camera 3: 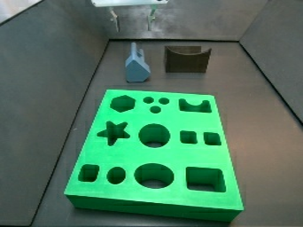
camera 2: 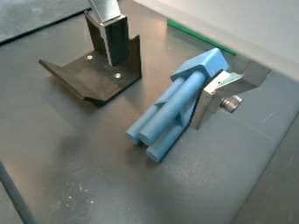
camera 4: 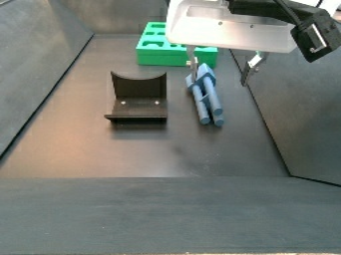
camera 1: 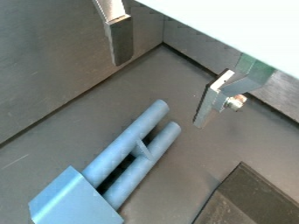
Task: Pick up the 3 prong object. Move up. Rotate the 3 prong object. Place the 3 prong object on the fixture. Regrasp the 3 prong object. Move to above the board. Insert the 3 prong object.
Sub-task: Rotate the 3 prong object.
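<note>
Dark grey worktop: one 3 prong object [camera 2: 176,105], one fixture [camera 2: 96,72], one board [camera 3: 154,146].
We see the gripper [camera 2: 163,63] open wide and empty, above the piece at the far edge.

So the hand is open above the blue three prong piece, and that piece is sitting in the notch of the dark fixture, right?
Not quite. The hand is open above the 3 prong object, but that piece lies flat on the floor beside the fixture, apart from it, not in its notch. A wrist view shows this, and a side view agrees.
</note>
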Tool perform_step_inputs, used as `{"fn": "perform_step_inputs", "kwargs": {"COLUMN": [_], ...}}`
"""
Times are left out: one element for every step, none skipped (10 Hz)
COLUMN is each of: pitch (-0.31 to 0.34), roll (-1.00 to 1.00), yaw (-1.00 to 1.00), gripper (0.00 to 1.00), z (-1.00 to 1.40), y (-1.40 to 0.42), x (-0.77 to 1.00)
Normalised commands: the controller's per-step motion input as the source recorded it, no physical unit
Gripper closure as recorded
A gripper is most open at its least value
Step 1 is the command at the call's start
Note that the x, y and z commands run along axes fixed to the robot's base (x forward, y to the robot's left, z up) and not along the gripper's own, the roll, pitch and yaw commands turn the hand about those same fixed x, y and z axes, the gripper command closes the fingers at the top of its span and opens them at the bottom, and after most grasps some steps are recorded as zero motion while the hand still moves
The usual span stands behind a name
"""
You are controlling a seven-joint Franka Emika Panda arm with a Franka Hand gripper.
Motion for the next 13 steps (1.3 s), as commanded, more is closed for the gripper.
{"fn": "perform_step_inputs", "kwargs": {"pitch": [-0.014, -0.023, -0.027, -0.023, -0.021, -0.017, -0.014, -0.015, -0.017, -0.018, -0.019, -0.020, -0.024], "roll": [0.00, 0.01, 0.02, 0.04, 0.05, 0.06, 0.07, 0.08, 0.09, 0.10, 0.11, 0.12, 0.13], "yaw": [-0.06, -0.06, -0.06, -0.04, -0.04, -0.03, -0.03, -0.03, -0.03, -0.02, -0.02, -0.02, -0.02], "gripper": [0.00, 0.00, 0.00, 0.00, 0.00, 0.00, 0.00, 0.00, 0.00, 0.00, 0.00, 0.00, 0.00], "z": [-1.00, -1.00, -1.00, -1.00, -1.00, -1.00, -0.88, -0.72, -0.64, -0.49, -0.35, -0.24, -0.17], "y": [0.00, 0.01, 0.01, 0.02, 0.02, 0.03, 0.03, 0.02, 0.02, 0.02, 0.02, 0.01, 0.01], "x": [0.01, 0.02, 0.02, 0.03, 0.03, 0.04, 0.04, 0.04, 0.04, 0.04, 0.03, 0.03, 0.03]}}
